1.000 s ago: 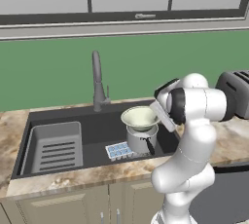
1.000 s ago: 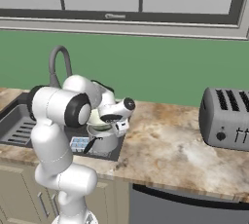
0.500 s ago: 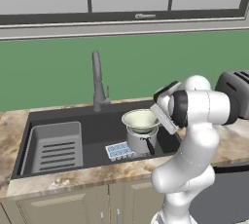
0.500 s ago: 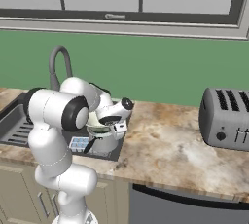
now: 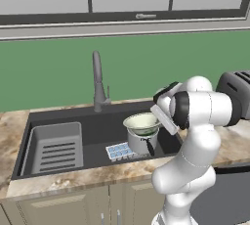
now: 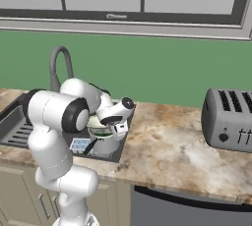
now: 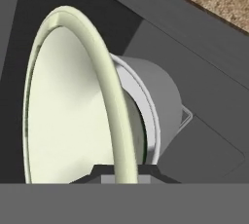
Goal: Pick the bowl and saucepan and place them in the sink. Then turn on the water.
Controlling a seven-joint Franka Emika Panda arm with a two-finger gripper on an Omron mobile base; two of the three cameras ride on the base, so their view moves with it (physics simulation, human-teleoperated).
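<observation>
Bench [image 6: 177,146]: mottled tan and brown stone; the right base view shows its long run to the right, the left base view its left end.

Sink [image 5: 88,136]: dark grey rectangular recessed basin set in the bench. The left base view shows the whole basin; in the right base view the arm covers most of it.

Tray insert [image 5: 54,146]: lighter grey, ribbed floor, at the basin's left end.

Toaster [image 6: 230,118]: grey, slotted top, on the bench well to the right; cut off by the frame edge in the left base view.

Faucet [image 5: 98,83]: tall, dark grey, behind the basin. No stream can be made out.

Bowl [image 5: 142,123]: pale greenish-white, glossy, wide and shallow, resting in the mouth of the saucepan inside the sink's right half. The hand view shows its thick rounded rim edge-on.

Saucepan [image 5: 140,143]: silver-grey metal, straight-sided, standing on the basin floor under the bowl; a short dark handle points forward.

Hand [image 7: 125,172]: closed on the bowl's rim, the dark fingertips pinching it at the bottom of the hand view.

Blue-and-white gridded item [image 5: 119,150]: flat on the basin floor just left of the saucepan; too small to identify.
</observation>
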